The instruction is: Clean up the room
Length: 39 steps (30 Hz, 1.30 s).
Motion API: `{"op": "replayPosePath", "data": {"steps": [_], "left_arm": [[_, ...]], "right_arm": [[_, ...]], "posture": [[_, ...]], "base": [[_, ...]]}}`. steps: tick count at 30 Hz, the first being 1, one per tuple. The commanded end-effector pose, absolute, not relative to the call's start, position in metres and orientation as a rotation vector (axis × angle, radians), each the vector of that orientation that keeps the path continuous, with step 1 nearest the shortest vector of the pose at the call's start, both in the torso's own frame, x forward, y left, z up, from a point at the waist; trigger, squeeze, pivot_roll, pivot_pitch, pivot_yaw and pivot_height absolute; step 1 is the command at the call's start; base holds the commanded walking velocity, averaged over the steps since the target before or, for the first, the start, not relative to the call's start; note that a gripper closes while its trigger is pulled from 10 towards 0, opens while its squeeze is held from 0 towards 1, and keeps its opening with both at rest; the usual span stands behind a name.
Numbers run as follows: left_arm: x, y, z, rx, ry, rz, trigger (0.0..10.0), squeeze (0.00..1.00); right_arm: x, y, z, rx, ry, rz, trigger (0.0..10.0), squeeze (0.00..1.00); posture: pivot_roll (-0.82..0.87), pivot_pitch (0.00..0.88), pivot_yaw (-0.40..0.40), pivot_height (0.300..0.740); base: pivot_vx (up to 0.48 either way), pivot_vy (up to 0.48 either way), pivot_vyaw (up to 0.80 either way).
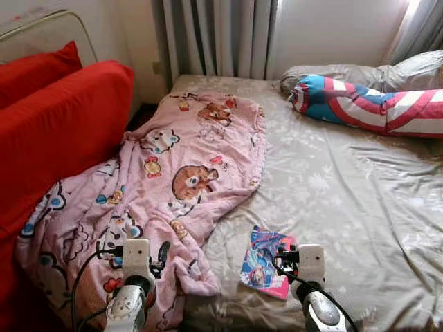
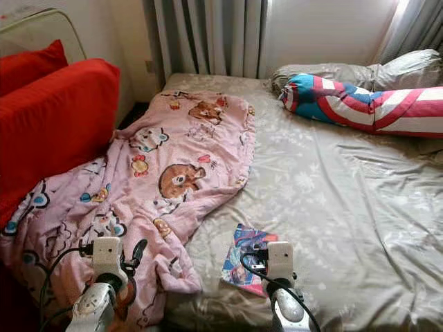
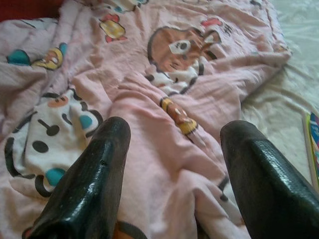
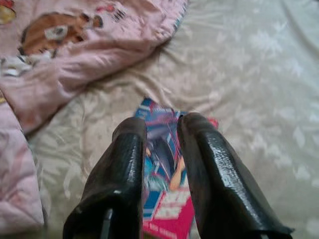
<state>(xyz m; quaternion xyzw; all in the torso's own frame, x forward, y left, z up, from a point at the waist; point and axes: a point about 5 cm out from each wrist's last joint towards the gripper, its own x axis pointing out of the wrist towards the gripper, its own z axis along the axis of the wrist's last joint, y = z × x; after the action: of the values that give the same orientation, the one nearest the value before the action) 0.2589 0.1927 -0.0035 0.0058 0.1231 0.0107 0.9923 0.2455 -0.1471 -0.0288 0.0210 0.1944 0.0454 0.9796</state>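
A pink cartoon-print blanket (image 1: pixel 173 173) lies crumpled over the left half of the bed and spills onto the red cushions. A colourful thin book (image 1: pixel 266 263) rests on the beige sheet (image 1: pixel 346 200) near the bed's front edge, just right of the blanket's corner. My left gripper (image 3: pixel 172 132) hovers open above the blanket's lower folds (image 3: pixel 164 74), with nothing between its fingers. My right gripper (image 4: pixel 162 124) hangs just over the book (image 4: pixel 158 112), its fingers close together and holding nothing.
Big red cushions (image 1: pixel 62 117) line the bed's left side. A red, white and blue bolster (image 1: pixel 367 104) and a grey pillow (image 1: pixel 387 72) lie at the far right. Grey curtains (image 1: pixel 214 38) hang behind the bed.
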Motion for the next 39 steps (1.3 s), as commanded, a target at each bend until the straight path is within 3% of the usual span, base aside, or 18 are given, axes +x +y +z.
{"op": "replayPosePath", "data": {"steps": [1, 32, 39], "left_arm": [[0.26, 0.194, -0.003, 0.015, 0.25, 0.027, 10.0, 0.0], [0.261, 0.189, -0.003, -0.001, 0.256, 0.007, 10.0, 0.0], [0.262, 0.188, -0.003, -0.001, 0.26, 0.001, 10.0, 0.0]], "right_arm": [[0.246, -0.146, -0.029, 0.043, 0.398, 0.096, 10.0, 0.0], [0.24, -0.149, -0.038, 0.036, 0.464, 0.102, 10.0, 0.0], [0.238, -0.152, -0.04, 0.048, 0.47, 0.102, 10.0, 0.0]], "posture": [[-0.09, 0.054, -0.014, 0.65], [-0.09, 0.053, -0.015, 0.645], [-0.09, 0.054, -0.015, 0.62]], "base": [[0.0, 0.0, 0.0], [0.0, 0.0, 0.0], [0.0, 0.0, 0.0]]}}
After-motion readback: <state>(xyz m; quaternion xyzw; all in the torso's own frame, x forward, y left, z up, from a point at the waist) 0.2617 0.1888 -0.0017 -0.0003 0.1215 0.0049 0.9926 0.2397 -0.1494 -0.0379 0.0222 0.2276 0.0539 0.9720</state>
